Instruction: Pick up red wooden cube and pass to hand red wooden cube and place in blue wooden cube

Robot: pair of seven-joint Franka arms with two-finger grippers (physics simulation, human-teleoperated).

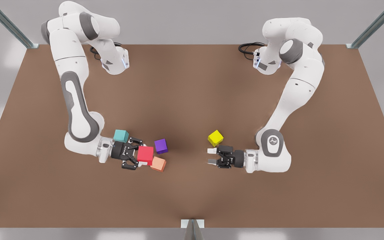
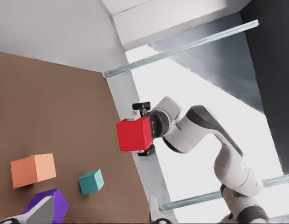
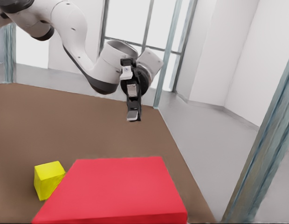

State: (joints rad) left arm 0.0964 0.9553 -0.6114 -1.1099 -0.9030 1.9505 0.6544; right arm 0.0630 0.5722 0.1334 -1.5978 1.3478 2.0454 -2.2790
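Two grippers face across the brown table (image 1: 192,100).
Our right gripper (image 1: 138,154) pinches the small matte red wooden cube (image 1: 145,155) near the teal-blue wooden cube (image 1: 121,135); our left gripper (image 1: 212,156) waits spread. Misaligned transfer could drop it.

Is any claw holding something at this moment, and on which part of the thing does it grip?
The right claw holds the red wooden cube by two opposite side faces, above the table. The left claw is open and holds nothing.
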